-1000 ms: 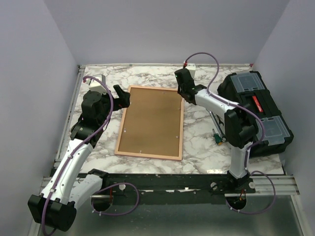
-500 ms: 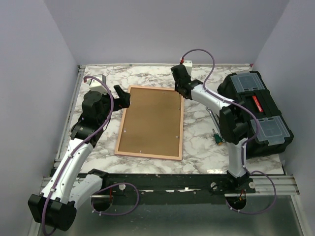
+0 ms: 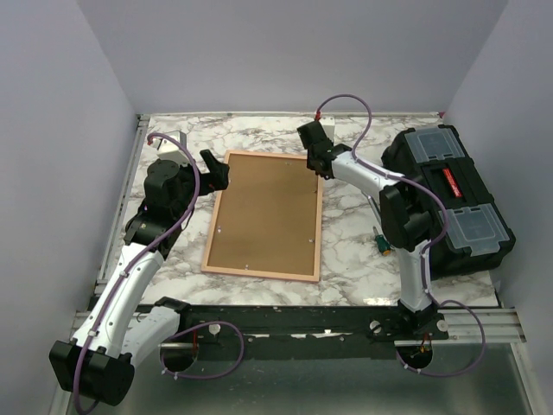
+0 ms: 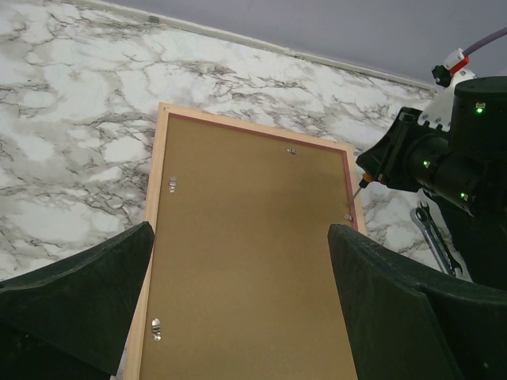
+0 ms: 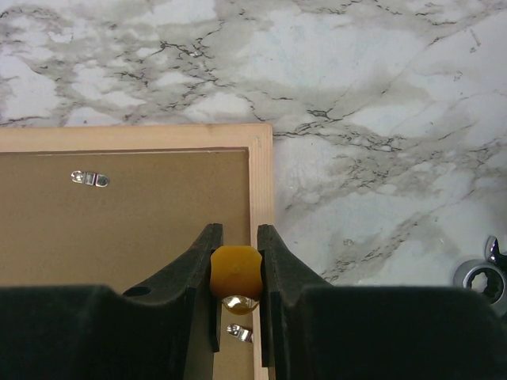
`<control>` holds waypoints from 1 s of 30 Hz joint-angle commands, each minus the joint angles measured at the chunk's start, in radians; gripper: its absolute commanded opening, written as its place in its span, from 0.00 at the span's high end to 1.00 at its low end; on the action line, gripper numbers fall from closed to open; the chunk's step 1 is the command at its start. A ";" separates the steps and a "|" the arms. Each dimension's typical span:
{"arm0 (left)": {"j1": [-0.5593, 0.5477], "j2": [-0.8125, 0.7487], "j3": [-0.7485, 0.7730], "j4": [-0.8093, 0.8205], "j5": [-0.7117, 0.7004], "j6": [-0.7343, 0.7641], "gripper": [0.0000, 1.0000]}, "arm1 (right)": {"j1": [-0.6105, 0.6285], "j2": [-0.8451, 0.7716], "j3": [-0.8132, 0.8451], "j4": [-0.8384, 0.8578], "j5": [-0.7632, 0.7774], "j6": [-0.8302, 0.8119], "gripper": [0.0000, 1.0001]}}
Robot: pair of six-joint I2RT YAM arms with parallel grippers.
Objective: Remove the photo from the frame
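The frame lies face down on the marble tabletop, brown backing board up. Its long axis runs from the arms' side towards the back wall, the far end leaning slightly right. The right tool is over the far right corner and pinched tight on a small orange-yellow stub with a metal tip. That corner sits just ahead of its fingertips. The board spreads off to its left, bare marble to its right, and a silver turn-clip lies just behind the tip. The left tool is spread wide and holds nothing. The frame lies below it, its length running straight ahead between the two fingers. A black toolbox stands well off to the right tool's right.
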 commanded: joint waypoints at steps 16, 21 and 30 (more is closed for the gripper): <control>0.007 0.005 0.035 0.002 0.029 -0.012 0.04 | -0.001 -0.049 -0.107 -0.043 -0.026 0.047 0.99; 0.007 0.004 0.035 0.000 0.029 -0.012 0.04 | 0.000 -0.070 -0.144 -0.041 -0.060 0.067 0.99; 0.007 0.006 0.036 -0.001 0.030 -0.011 0.04 | -0.002 -0.101 -0.215 0.036 -0.124 0.051 0.99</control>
